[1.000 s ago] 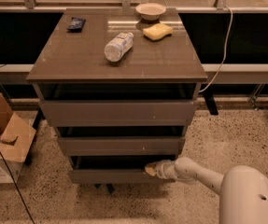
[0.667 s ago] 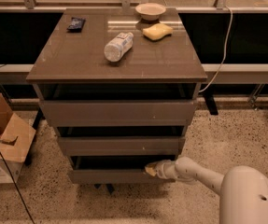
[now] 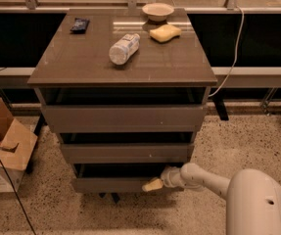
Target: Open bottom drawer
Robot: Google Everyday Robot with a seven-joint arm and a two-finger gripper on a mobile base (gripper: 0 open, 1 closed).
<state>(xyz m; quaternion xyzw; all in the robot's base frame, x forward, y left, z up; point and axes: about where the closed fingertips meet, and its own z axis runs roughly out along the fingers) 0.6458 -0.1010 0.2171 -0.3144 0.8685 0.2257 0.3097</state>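
Observation:
The bottom drawer [image 3: 110, 184] is the lowest and narrowest of three grey-brown flat fronts in the cabinet. A dark gap shows above its front. My gripper [image 3: 153, 184] is at the right part of that front, at its top edge, with cream-coloured fingertips pointing left. The white arm [image 3: 203, 178] reaches in from the lower right. The mid-sized drawer front [image 3: 125, 152] and the widest top drawer front [image 3: 123, 119] are above it.
On the cabinet top lie a plastic bottle [image 3: 124, 48], a yellow sponge [image 3: 165, 33], a white bowl [image 3: 158, 11] and a dark packet [image 3: 80, 24]. A cardboard box [image 3: 5, 151] stands on the floor at left. A white cable [image 3: 234, 58] hangs at right.

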